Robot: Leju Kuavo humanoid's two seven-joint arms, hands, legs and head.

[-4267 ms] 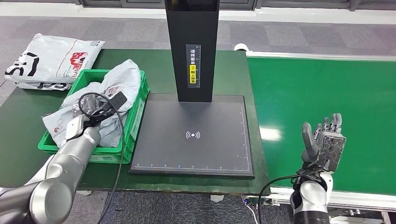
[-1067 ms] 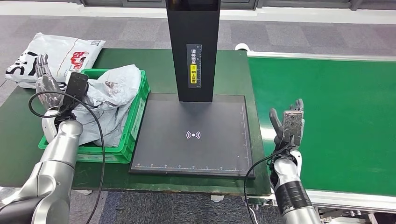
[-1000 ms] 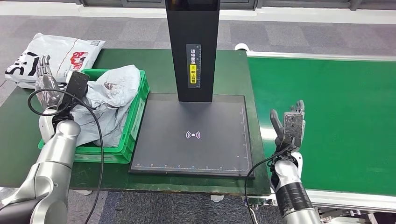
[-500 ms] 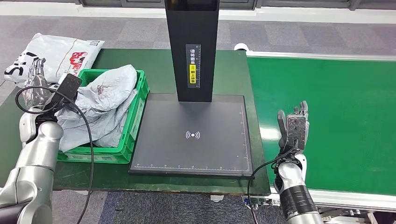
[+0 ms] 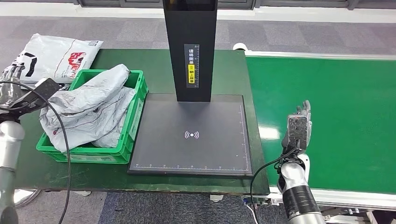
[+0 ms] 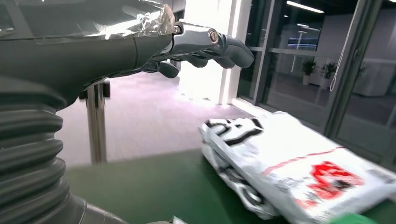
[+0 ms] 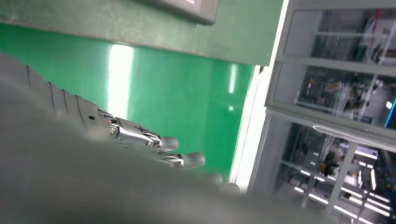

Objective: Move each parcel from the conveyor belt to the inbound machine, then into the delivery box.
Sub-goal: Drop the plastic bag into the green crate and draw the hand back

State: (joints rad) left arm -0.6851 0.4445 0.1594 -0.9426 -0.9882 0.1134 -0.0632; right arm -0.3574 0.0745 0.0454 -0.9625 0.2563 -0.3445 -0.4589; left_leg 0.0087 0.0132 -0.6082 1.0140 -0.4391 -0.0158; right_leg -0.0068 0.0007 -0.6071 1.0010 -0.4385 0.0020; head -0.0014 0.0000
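The crumpled grey plastic mailer parcel (image 5: 88,109) lies heaped in the green plastic delivery box (image 5: 135,116) — soft, light, slippery; best pinched at a bunched fold. Left hand (image 5: 10,88) and right hand (image 5: 299,128) both spread wide, holding nothing.

Around the workstation: table, floor and glass

A dark green table (image 5: 224,70) stands on grey carpet (image 5: 140,32), with a pale strip (image 5: 299,16) running along the floor's far edge. From the left wrist view, an upright metal post (image 6: 96,121) stands beyond the table's edge, and behind it tall dark-framed glass panels (image 6: 327,70) let in bright light; a potted plant (image 6: 308,67) sits behind the glass and a thin white cord (image 6: 343,46) hangs in front of it. The right wrist view catches more glazing (image 7: 336,70) with ceiling lights reflected in it.
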